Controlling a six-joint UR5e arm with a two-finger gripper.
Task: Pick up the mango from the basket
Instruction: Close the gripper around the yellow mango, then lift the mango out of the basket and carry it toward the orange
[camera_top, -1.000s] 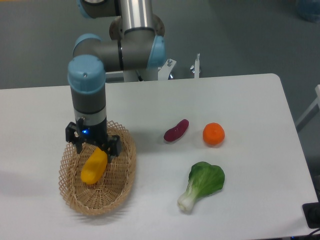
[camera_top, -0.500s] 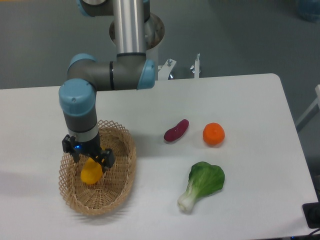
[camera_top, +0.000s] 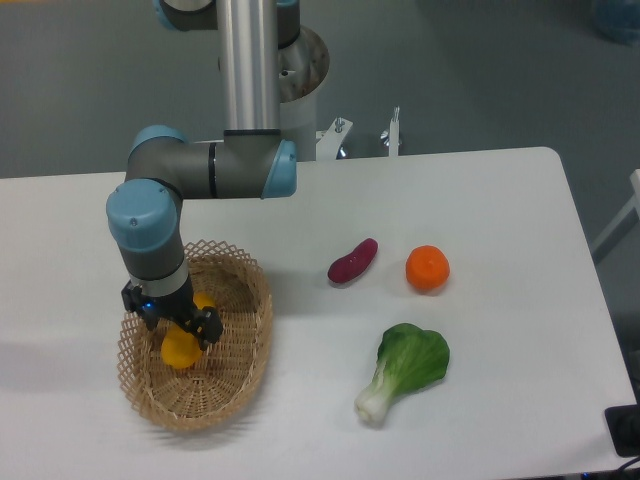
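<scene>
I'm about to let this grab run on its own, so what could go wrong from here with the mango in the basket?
1. The end effector sits low over the mango, hiding the middle of it; whether the fingers straddle it cannot be seen, so a smooth fruit could slip out on lifting.
2. The basket is light open wicker; a finger catching the lattice might drag or lift it.

Yellow-orange mango (camera_top: 180, 350) lying in tan oval wicker basket (camera_top: 240, 375), partly covered from above
</scene>
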